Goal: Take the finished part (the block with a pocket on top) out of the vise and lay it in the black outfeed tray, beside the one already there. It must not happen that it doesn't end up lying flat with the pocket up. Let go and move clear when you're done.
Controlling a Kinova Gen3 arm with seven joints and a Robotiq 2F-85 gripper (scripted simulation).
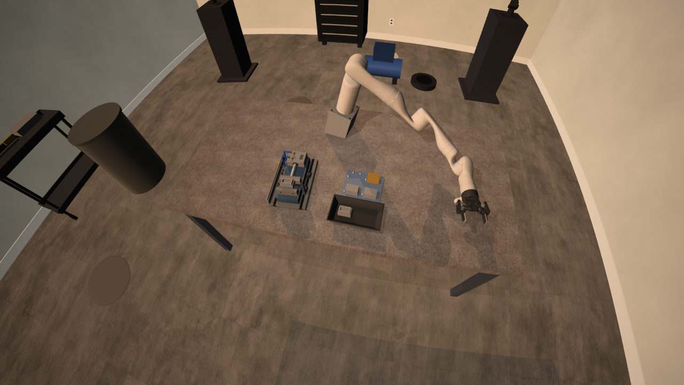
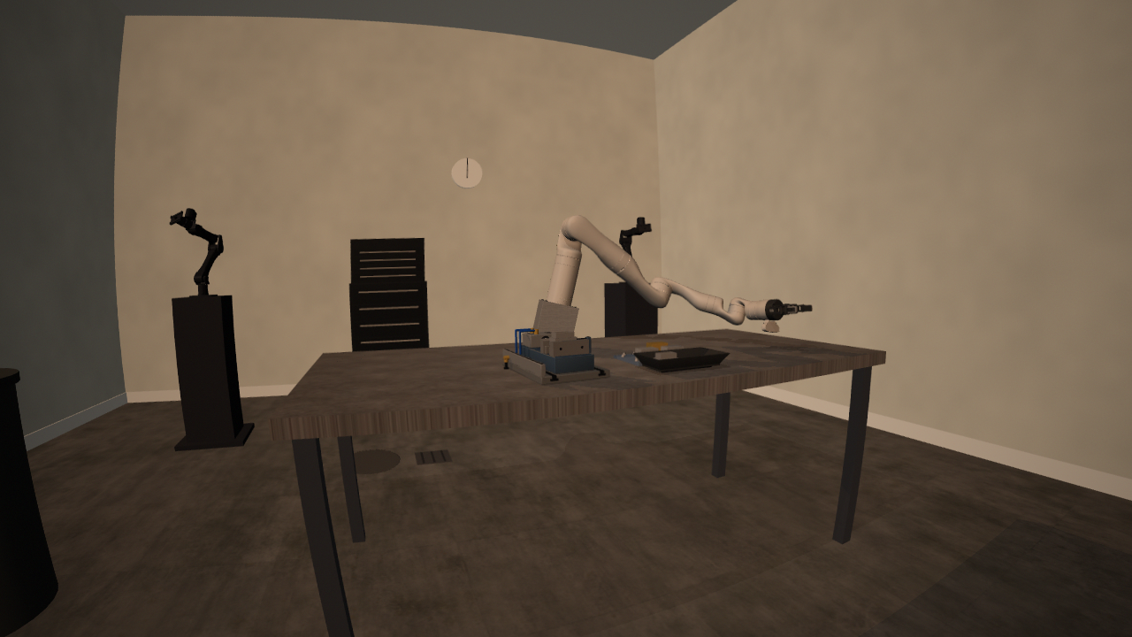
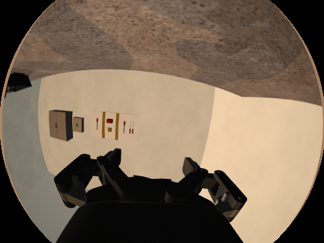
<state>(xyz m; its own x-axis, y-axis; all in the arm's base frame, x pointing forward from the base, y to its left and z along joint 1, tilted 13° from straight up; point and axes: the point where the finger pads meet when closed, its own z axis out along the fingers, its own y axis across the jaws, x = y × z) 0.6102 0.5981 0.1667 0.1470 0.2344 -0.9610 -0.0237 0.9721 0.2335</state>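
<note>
The vise (image 1: 292,179) (image 2: 551,356) stands on the table (image 1: 239,143) (image 2: 443,379) left of the middle. A tan block, the finished part (image 1: 289,182) (image 2: 566,346), sits between its jaws; its pocket is too small to make out. The black outfeed tray (image 1: 368,216) (image 2: 682,357) lies to the right of the vise, with one tan block (image 1: 344,210) in its left half. My gripper (image 1: 473,219) (image 2: 803,307) (image 3: 152,160) is open and empty. It hangs level above the table's right end, far right of the tray. The wrist view shows the table top (image 3: 180,27) and the walls.
A blue pallet (image 1: 356,176) with tan blocks and an orange piece (image 1: 373,178) lies right behind the tray. The arm's base (image 1: 341,122) stands at the table's back edge. A dark barrel (image 1: 117,146), pedestals and a drawer cabinet (image 1: 341,18) stand on the floor around the table.
</note>
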